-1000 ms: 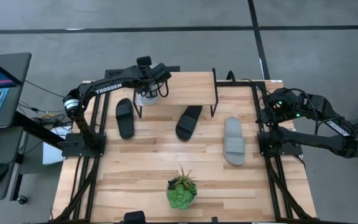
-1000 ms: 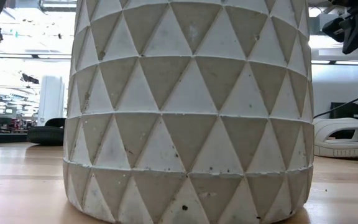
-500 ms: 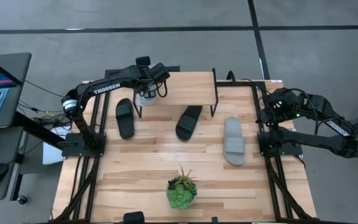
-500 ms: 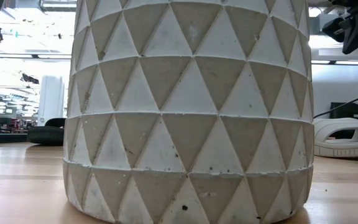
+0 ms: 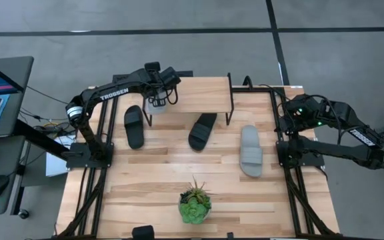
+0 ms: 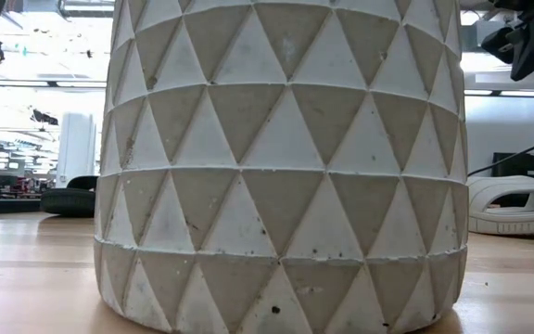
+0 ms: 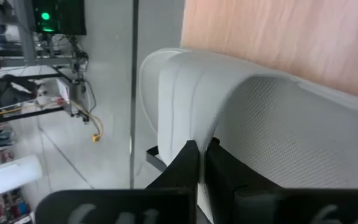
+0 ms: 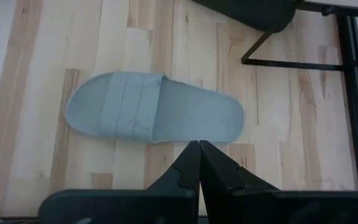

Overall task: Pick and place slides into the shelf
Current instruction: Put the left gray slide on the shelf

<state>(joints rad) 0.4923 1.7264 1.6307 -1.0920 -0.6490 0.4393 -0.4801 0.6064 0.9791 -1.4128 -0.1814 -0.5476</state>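
From above I barely see the grey slide (image 5: 156,103) under my left gripper (image 5: 157,100) at the shelf (image 5: 199,93); the wrist camera shows its fingers (image 7: 188,163) clamped narrow on the strap. My right gripper (image 8: 198,163), pinched empty, hangs above the other grey slide (image 8: 153,116).

A light grey slide (image 8: 154,116) lies flat on the pale wooden surface (image 8: 36,74), strap side up. The right gripper (image 8: 199,163) hangs just beside its edge, dark fingers (image 8: 188,168) pressed together. Black wire legs (image 8: 291,62) cross nearby.
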